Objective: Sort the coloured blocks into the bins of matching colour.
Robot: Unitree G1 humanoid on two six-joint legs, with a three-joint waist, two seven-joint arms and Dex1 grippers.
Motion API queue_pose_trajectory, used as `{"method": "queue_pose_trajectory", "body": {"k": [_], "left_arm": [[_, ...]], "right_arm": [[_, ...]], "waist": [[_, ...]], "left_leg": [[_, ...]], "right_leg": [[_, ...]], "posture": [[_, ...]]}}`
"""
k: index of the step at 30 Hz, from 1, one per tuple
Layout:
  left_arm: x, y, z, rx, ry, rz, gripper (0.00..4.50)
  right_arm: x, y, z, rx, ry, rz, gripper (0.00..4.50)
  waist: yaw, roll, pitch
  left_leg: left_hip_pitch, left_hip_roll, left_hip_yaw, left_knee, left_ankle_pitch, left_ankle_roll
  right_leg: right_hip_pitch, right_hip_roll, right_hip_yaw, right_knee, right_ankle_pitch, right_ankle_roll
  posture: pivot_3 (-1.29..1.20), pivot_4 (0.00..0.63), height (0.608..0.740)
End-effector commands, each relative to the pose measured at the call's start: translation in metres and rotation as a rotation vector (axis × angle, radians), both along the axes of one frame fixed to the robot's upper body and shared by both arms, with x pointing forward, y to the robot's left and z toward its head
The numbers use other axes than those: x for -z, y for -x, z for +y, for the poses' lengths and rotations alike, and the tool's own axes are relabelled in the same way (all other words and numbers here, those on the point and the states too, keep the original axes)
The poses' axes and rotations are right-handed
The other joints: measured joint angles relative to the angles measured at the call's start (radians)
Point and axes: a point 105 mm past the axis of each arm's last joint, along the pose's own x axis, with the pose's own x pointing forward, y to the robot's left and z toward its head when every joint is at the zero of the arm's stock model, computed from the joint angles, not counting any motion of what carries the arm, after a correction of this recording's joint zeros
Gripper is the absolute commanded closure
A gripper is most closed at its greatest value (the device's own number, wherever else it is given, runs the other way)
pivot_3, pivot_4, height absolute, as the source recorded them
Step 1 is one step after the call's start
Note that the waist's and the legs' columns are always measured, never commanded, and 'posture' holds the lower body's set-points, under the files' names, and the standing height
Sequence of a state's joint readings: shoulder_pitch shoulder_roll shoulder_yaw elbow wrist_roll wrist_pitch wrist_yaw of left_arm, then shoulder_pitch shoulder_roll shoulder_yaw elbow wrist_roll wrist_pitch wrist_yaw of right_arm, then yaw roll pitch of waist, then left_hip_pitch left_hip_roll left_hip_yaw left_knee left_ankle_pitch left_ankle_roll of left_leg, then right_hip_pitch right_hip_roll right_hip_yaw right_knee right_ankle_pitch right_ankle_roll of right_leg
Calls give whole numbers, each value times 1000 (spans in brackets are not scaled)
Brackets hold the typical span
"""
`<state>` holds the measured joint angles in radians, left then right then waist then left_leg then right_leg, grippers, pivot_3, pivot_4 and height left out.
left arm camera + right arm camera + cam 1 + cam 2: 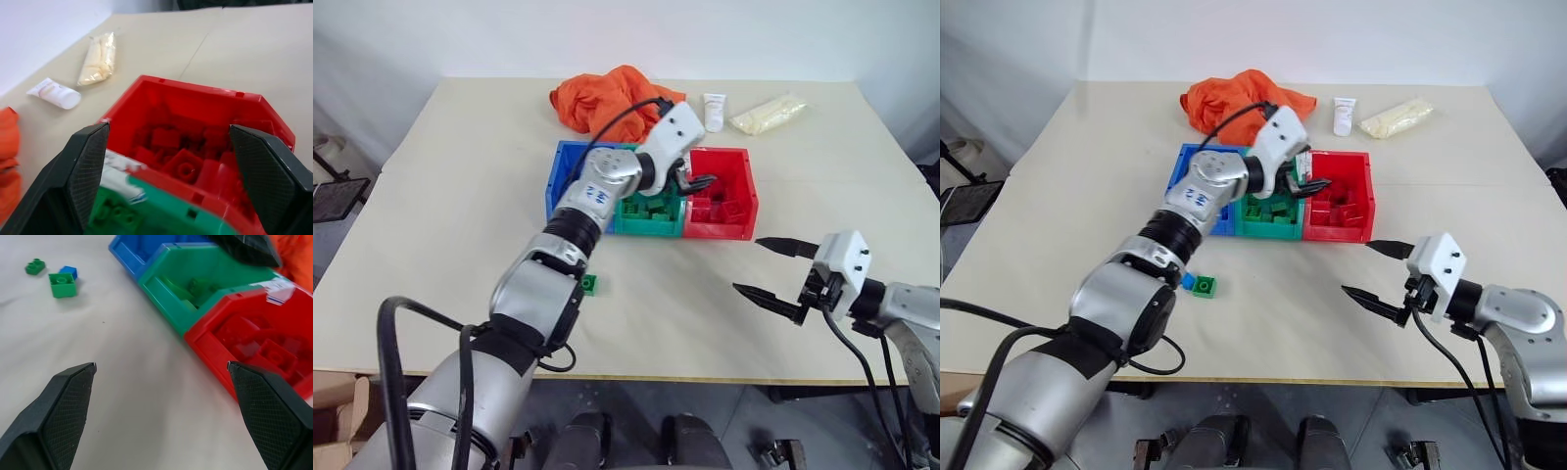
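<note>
Three joined bins were seen mid-table in the left eye view: blue bin (566,168), green bin (646,217) and red bin (732,196), side by side in that order from left to right. The left gripper (697,182) was held over the red bin's near-left part, fingers spread, nothing between them. Red blocks (720,208) lay inside the red bin, green blocks (651,210) inside the green one. The right gripper (771,269) was hovered over bare table (431,176) in front of and right of the bins, jaws wide, empty. An orange cloth (607,98), a white tube (714,111) and a clear bag (769,114) were noted behind the bins. In the right eye view a loose green block (1204,286) and a blue block (1189,281) were seen touching on the table in front of the blue bin, beside the left arm. In the left wrist view the left fingers (83,166) were spread wide around open air above the red bin, red blocks piled directly below; a white label was seen on the divider between green and red. In the right wrist view the right fingers (68,401) were wide apart with bare table between them; the bins were ahead, and a second small green block (35,267) was seen near the other two loose ones, well apart from the bins.
</note>
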<state>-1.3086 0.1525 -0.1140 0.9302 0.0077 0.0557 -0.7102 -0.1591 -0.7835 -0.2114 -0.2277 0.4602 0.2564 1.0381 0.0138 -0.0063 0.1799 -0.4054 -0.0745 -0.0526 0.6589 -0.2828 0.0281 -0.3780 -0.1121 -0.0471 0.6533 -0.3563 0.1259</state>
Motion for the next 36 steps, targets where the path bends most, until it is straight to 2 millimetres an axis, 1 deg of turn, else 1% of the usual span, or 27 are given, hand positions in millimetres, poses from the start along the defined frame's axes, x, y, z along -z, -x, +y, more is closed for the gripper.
{"method": "queue_pose_trajectory", "body": {"k": [1, 3, 5, 7, 8, 9, 10, 11, 12, 13, 15, 18, 20, 22, 24, 25, 29, 31, 32, 33, 36], "left_arm": [[-20, 12, 31, 20, 23, -45, 376], [-15, 20, 62, -17, -17, -30, 376], [-11, 30, 87, -42, -36, -19, 376], [-5, 43, 112, -62, -47, -11, 376], [3, 53, 132, -84, -56, 12, 376], [8, 62, 147, -97, -58, 23, 376], [12, 69, 156, -104, -60, 30, 376], [18, 77, 168, -126, -65, 45, 376], [22, 83, 175, -139, -68, 54, 376], [32, 95, 188, -143, -71, 87, 376], [48, 116, 205, -139, -74, 134, 376], [68, 141, 227, -143, -80, 189, 376], [76, 151, 236, -133, -82, 199, 376], [81, 162, 244, -100, -64, 179, 376], [84, 168, 248, -80, -48, 167, 376], [84, 169, 246, -62, -50, 164, 376], [78, 163, 232, -9, -44, 126, 376], [77, 157, 226, -4, -83, 96, 376], [81, 150, 223, -27, -128, 92, 376], [82, 145, 217, -19, -145, 84, 376], [86, 137, 193, 77, -167, 66, 376]], "right_arm": [[-6, -5, 2, -50, 30, -19, 0], [-8, -12, 5, -77, 32, -22, 0], [-10, -17, 6, -98, 38, -21, 0], [-10, -21, 7, -119, 45, -16, 0], [-10, -22, 8, -132, 49, -10, 0], [-10, -24, 9, -143, 52, -5, 0], [-10, -25, 9, -150, 54, -3, 0], [-10, -26, 9, -157, 56, 0, 0], [-10, -26, 9, -160, 58, 2, 0], [-10, -27, 9, -166, 60, 5, 0], [-10, -28, 8, -175, 64, 10, 0], [-10, -30, 8, -185, 67, 16, 0], [-10, -31, 9, -192, 68, 18, 0], [-9, -32, 10, -200, 68, 21, 0], [-10, -34, 12, -205, 68, 21, 0], [-10, -35, 13, -209, 66, 20, 0], [-11, -36, 15, -215, 65, 13, 0], [-11, -36, 15, -215, 65, 11, 0], [-11, -35, 15, -213, 64, 10, 0], [-11, -34, 15, -212, 64, 10, 0], [-10, -32, 15, -209, 63, 9, 0]], "waist": [[-3, 0, 0], [-12, 0, 0], [-13, 0, 0], [-14, 0, 0], [-15, 0, 0], [-15, 1, 0], [-16, 1, 0], [-16, 1, 0], [-14, 1, 0], [-13, 1, 0], [-14, 1, 0], [-13, 1, 0], [-10, 1, 0], [-9, 1, 0], [-13, 1, -1], [-12, 1, -1], [-14, 1, -1], [-12, 1, 0], [-13, 1, -1], [-13, 1, -1], [-13, 1, -1]], "left_leg": [[0, 0, 0, 0, 0, 0], [0, 1, -1, 0, 0, 0], [0, 1, -1, 0, 0, 0], [0, 1, -2, 1, 0, 0], [0, 1, -3, 1, 0, 0], [0, 1, -3, 1, 0, 0], [0, 1, -4, 1, 0, -1], [0, 1, -5, 1, -1, -1], [0, 1, -5, 2, -1, -1], [0, 1, -6, 2, -1, -1], [0, 1, -6, 2, -1, -1], [0, 1, -8, 2, -2, -1], [0, 1, -8, 2, -2, -1], [0, 1, -8, 2, -2, -1], [0, 1, -8, 1, -2, -1], [0, 1, -8, 1, -2, -1], [0, 1, -8, 1, -3, -1], [0, 1, -8, 1, -3, -1], [0, 1, -8, 1, -3, -1], [0, 1, -8, 1, -3, -1], [0, 1, -8, 1, -3, -1]], "right_leg": [[0, 0, 0, 0, 0, 0], [0, 0, 1, 1, 0, 0], [-1, -1, 1, 1, 0, 0], [0, -2, 2, 1, 0, 0], [0, -2, 4, 1, 0, 0], [0, -3, 7, 1, 0, 0], [0, -3, 9, 1, 0, 0], [0, -3, 10, 1, 0, 0], [0, -3, 10, 1, 0, 0], [1, -3, 10, 0, 0, 0], [1, -4, 12, 0, 0, 0], [2, -4, 12, -1, 0, -1], [2, -4, 13, -2, 0, -1], [3, -4, 13, -8, 0, -1], [3, -4, 13, -9, 0, -1], [3, -4, 13, -9, 0, -1], [3, -4, 13, -9, 0, -1], [3, -4, 12, -8, 0, -1], [3, -3, 12, -8, 0, -1], [3, -3, 12, -8, 0, -1], [3, -3, 12, -6, 0, -1]], "posture": [[0, 150, 740], [0, 150, 740], [0, 150, 740], [0, 150, 740], [0, 150, 740], [0, 150, 740], [0, 150, 740], [0, 150, 740], [0, 150, 740], [0, 150, 740], [0, 150, 740], [0, 150, 740], [0, 150, 740], [0, 150, 740], [0, 150, 740], [0, 150, 740], [0, 150, 740], [0, 150, 740], [0, 150, 740], [0, 150, 740], [0, 150, 740]]}}
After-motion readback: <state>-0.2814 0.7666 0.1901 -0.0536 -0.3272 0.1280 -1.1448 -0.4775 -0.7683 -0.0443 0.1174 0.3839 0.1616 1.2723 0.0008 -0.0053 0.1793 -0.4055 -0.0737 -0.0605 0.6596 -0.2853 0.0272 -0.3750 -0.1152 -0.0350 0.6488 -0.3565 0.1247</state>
